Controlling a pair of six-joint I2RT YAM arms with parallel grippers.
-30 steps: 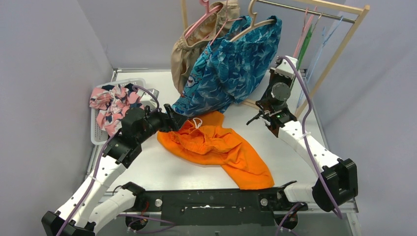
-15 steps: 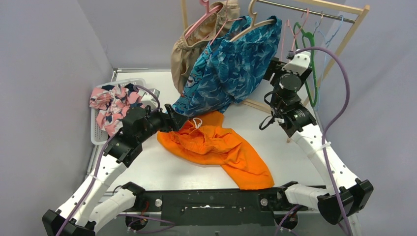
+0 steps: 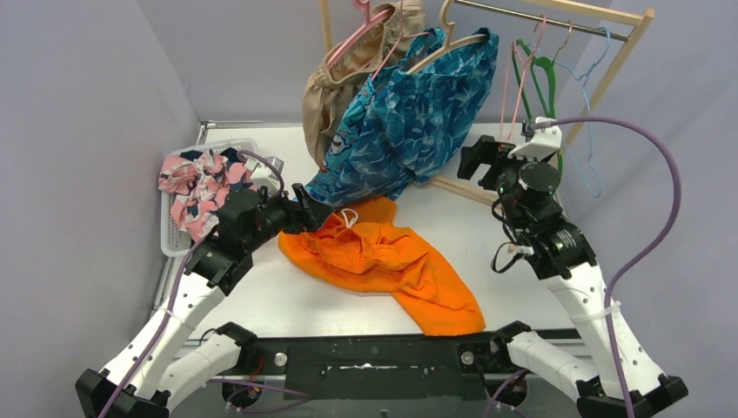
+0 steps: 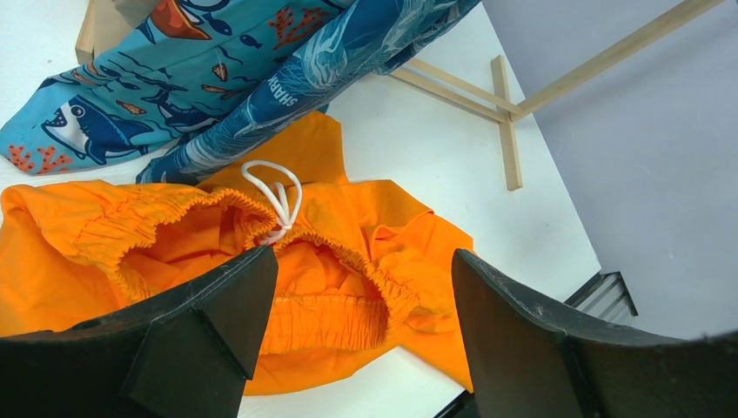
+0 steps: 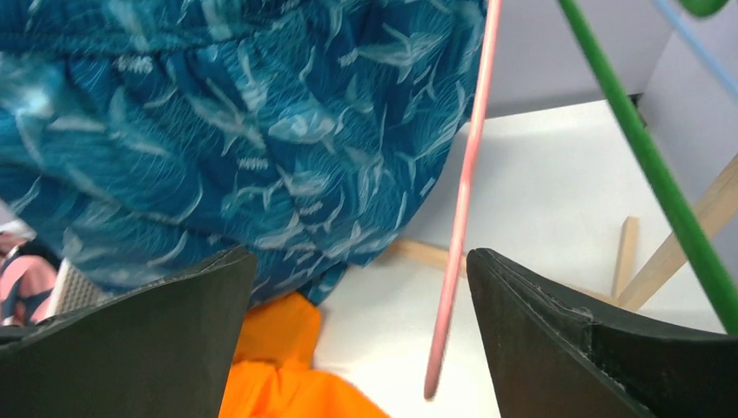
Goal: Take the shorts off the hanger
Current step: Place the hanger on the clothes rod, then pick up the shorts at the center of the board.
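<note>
Orange shorts [image 3: 383,261] lie crumpled on the table, off any hanger. My left gripper [image 3: 309,209] hovers open high above their elastic waistband [image 4: 331,261], gripping nothing. Dark teal-blue print shorts [image 3: 439,96] hang on a wooden hanger [image 3: 452,39]. Turquoise shark-print shorts [image 3: 361,170] droop beside them to the table, and tan shorts [image 3: 335,87] hang on a pink hanger. My right gripper [image 3: 472,162] stands open to the right of the dark shorts [image 5: 218,131]. An empty pink hanger's bar [image 5: 461,200] dangles between its fingers, untouched.
A white basket [image 3: 170,235] at the left holds a pink patterned garment [image 3: 196,187]. Empty green [image 3: 540,78] and blue hangers [image 3: 592,61] hang on the wooden rack's rail [image 3: 557,22]. The rack's foot [image 4: 505,122] lies on the table at the back right.
My right gripper has opened wide and its arm has swung right and back from the rack. The empty hangers now hang loose on the rail. The left arm has stayed still.
</note>
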